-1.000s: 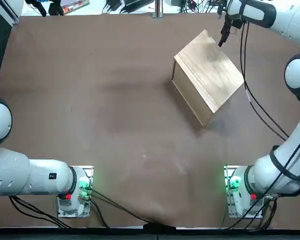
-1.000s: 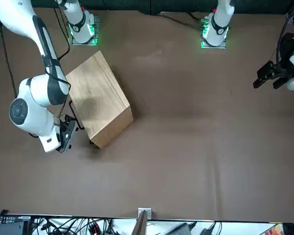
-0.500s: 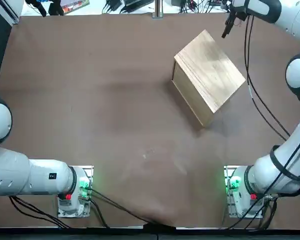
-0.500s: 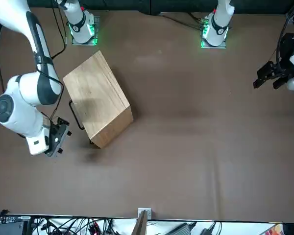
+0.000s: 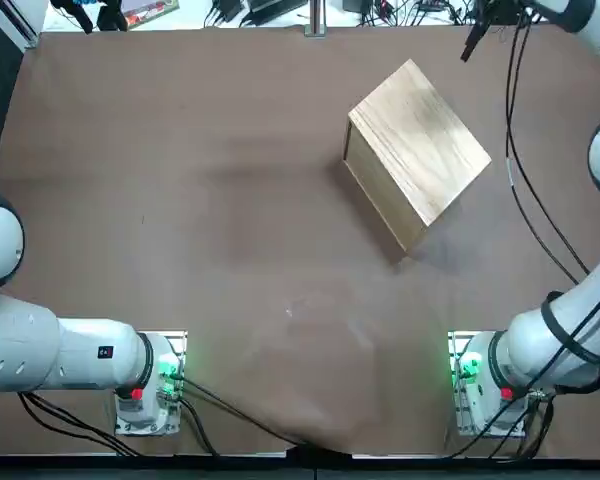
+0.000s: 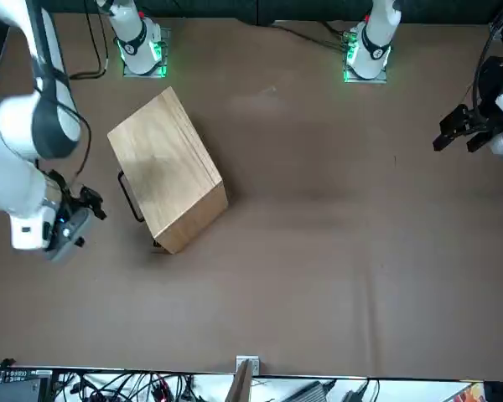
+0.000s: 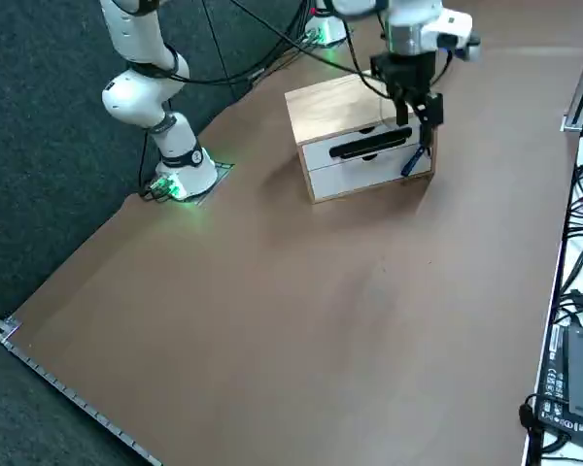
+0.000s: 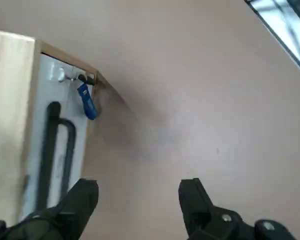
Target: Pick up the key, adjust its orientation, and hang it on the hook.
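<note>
As before, box unmoved [image 5: 417, 150].Though open, claw [image 8: 138, 184] farther from box [image 5: 417, 150].

Wooden box [image 5: 420, 150] — tilted on brown table [image 5: 230, 250].

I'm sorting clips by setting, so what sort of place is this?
Probably a robotics lab: white arms are bolted at the table, cables and electronics line its far edge, and the right gripper hangs open near a wooden box with the blue key on its front.
</note>
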{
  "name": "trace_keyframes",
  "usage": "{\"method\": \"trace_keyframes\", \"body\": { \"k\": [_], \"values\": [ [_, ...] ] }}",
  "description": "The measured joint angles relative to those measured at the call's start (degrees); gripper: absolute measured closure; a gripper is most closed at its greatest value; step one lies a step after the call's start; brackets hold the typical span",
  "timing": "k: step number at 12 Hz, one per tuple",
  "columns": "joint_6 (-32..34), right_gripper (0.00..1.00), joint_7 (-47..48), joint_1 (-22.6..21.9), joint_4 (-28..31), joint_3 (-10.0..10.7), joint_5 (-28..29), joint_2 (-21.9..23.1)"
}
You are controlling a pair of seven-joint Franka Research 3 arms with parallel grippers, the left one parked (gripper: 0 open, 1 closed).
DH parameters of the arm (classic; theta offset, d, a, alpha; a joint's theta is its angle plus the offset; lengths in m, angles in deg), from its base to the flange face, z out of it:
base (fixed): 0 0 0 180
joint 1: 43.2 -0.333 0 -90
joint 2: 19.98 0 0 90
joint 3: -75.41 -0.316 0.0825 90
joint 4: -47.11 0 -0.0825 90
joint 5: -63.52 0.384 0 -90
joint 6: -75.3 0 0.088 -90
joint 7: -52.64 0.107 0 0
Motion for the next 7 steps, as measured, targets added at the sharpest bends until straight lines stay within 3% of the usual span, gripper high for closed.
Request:
{"method": "trace_keyframes", "body": {
  "k": [7],
  "values": [
    [10.85, 0.0, 17.41, 3.08, -0.09, 0.14, 0.0, 9.62]
  ]
}}
